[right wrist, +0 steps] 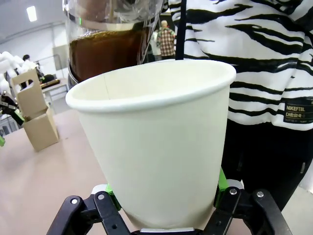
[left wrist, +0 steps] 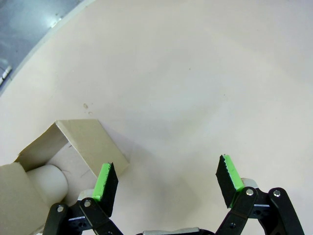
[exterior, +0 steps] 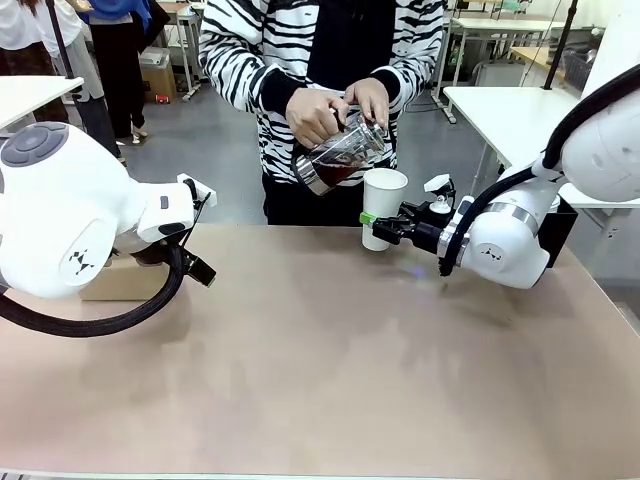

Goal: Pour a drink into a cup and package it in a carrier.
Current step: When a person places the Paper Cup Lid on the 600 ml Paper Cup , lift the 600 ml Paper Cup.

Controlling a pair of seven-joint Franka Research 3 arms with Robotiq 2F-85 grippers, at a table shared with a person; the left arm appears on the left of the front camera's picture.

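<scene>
Lister: Cup, white paper, upright, no lid. Holder?

Checker: Right gripper, green pads closed against the cup's lower wall on both sides. The right wrist view shows the wall pinched between them. Whether the cup's base rests on the table cannot be told.

Lister: Drink?

Checker: Drink, dark brown, inside a clear glass jug, just above and behind the cup's rim. The person's hands tilt the jug, spout toward the cup. No stream can be made out, and the cup's inside is hidden.

Lister: Carrier?

Checker: Carrier, brown cardboard, on the table well apart from the cup, on its far side from the right gripper. Left gripper hovers just beside the carrier, jaws spread wide, holding nothing.

Lister: Step in hand?

Checker: Pouring, by my reading. Packaging of this cup is not yet begun.

Lister: Next move calls for?

Checker: Probably a steady hold, with the cup upright until the jug lifts clear. Then a level carry to the carrier and a straight lowering into a free hole. Too hard a squeeze could buckle the paper wall, and any tilt would spill.
</scene>
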